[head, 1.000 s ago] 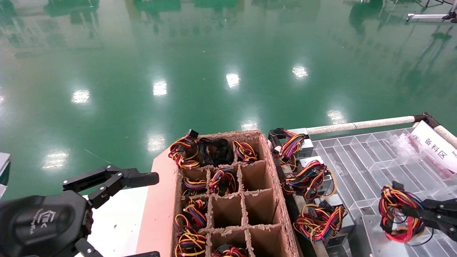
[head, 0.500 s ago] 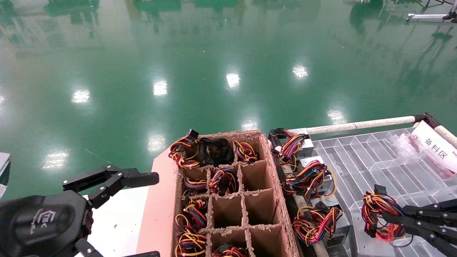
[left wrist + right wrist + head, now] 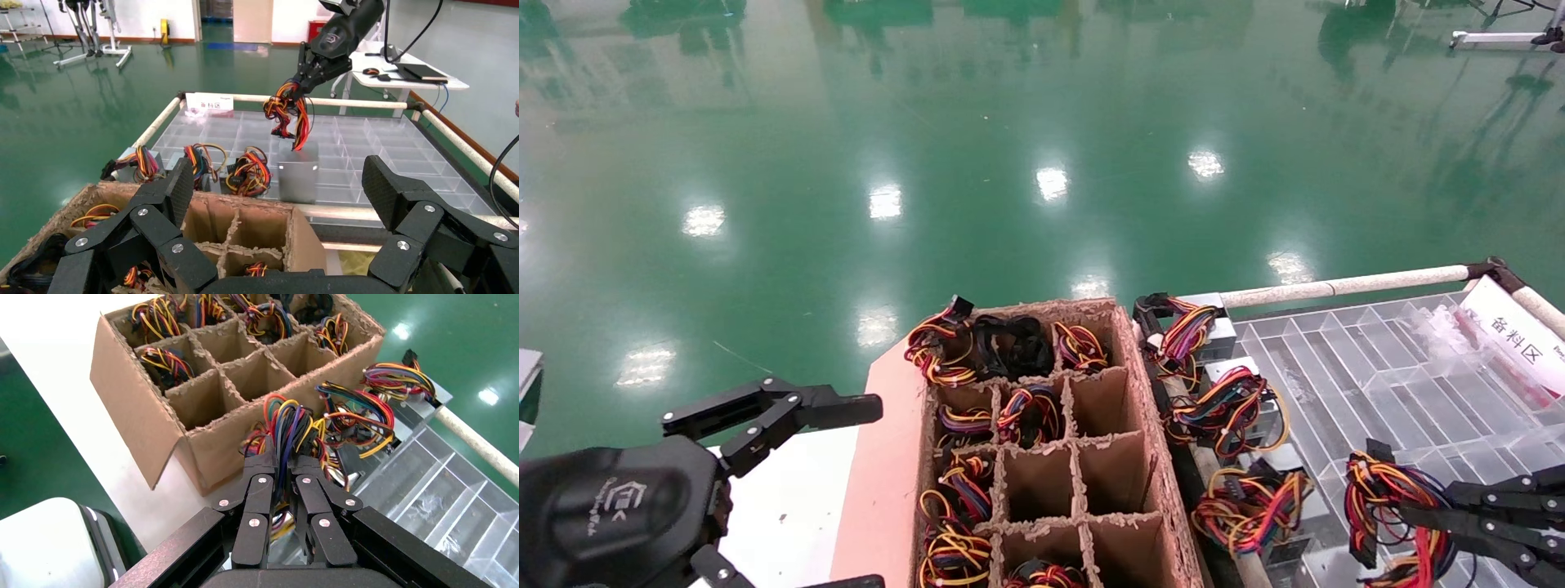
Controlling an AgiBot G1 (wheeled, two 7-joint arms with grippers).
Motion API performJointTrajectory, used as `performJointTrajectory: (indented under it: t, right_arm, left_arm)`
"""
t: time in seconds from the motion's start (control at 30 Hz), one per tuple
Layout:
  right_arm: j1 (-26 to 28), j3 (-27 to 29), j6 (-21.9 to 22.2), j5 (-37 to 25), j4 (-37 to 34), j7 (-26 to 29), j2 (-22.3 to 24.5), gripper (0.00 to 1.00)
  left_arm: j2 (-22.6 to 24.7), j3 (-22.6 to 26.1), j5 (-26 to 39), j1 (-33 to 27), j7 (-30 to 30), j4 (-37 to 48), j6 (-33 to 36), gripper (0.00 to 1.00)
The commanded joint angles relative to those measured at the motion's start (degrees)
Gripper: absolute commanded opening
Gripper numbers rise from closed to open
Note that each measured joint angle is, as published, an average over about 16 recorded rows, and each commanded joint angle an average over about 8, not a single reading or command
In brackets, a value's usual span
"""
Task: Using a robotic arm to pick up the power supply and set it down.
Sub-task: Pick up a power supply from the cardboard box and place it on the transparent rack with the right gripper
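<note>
The right tool (image 3: 283, 478) is clamped on the wire bundle of the power supply (image 3: 298, 171). Only the left wrist view shows the plain silver-grey metal box hanging below it, just above the clear plastic compartment tray (image 3: 1369, 359). In the head view the box is cut off. Three more wired units (image 3: 1223, 400) lie between the tool and the rough brown cardboard box (image 3: 1083, 457). The left tool (image 3: 275, 202) idles with fingers apart. A white sign (image 3: 1512, 333) reads "备料区".
</note>
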Motion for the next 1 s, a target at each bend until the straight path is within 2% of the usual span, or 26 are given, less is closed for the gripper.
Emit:
performJointTrajectory:
  t: [0.03, 0.5, 1.0]
  right_arm:
    - [0.3, 0.3, -0.6, -0.2, 0.0, 0.4, -0.2, 0.0]
    - [-1.1, -0.9, 1.8, -1.1, -0.5, 0.1, -2.8, 0.0]
    - [-6.2, -5.0, 5.3, 4.7, -0.8, -4.3, 0.0, 0.0]
  left_arm:
    - [0.0, 0.0, 0.0, 0.0, 0.0, 0.0, 0.0, 1.0]
    - [0.0, 0.0, 0.0, 0.0, 0.0, 0.0, 0.0, 1.0]
    - [0.0, 0.0, 0.0, 0.0, 0.0, 0.0, 0.0, 1.0]
